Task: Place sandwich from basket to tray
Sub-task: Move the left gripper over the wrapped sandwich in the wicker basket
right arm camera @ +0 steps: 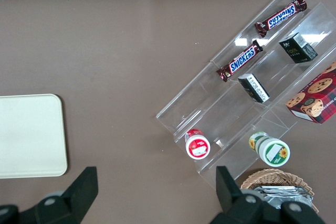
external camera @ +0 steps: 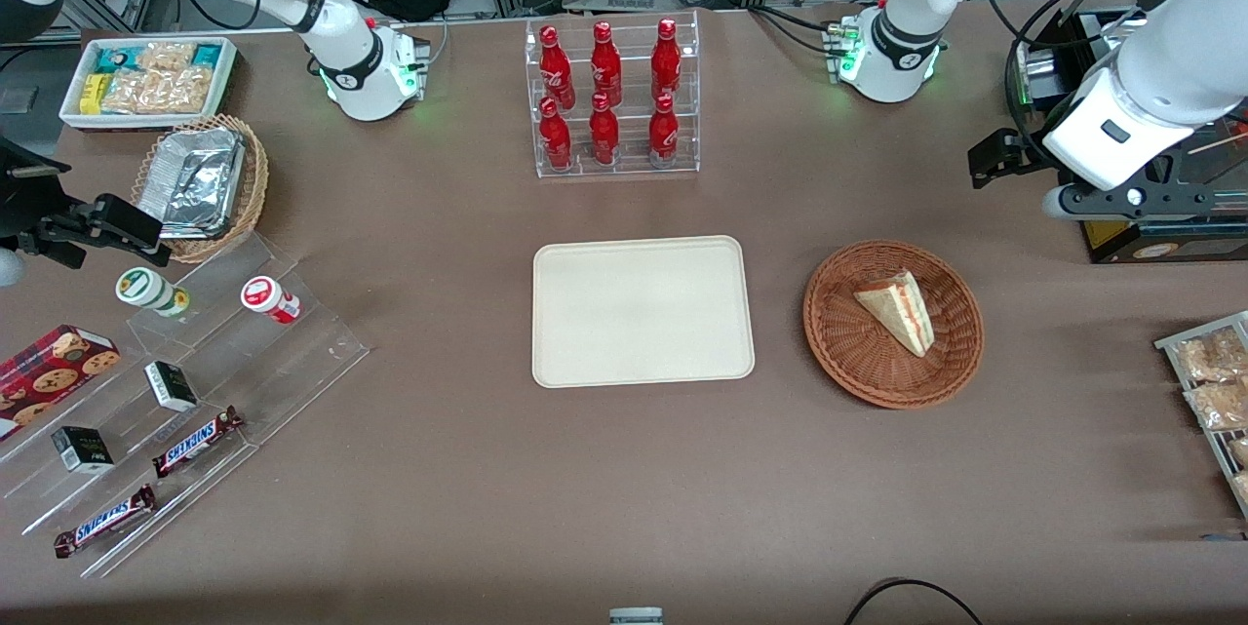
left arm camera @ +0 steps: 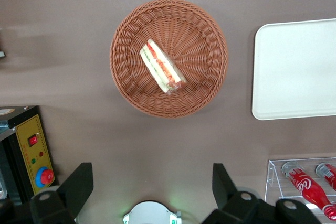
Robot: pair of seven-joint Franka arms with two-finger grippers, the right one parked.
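Note:
The sandwich lies in the round reddish-brown basket, with its striped cut edge showing. The cream tray sits beside the basket, toward the parked arm's end, with nothing on it. My left gripper hangs high above the table, farther from the front camera than the basket and toward the working arm's end. In the left wrist view the gripper is open wide and holds nothing, well apart from the sandwich, the basket and the tray. The tray also shows in the right wrist view.
A clear rack of red bottles stands farther from the front camera than the tray. A black box with a yellow panel sits under the working arm. A rack of snack packets is at that end. Stepped acrylic shelves with snacks lie toward the parked arm's end.

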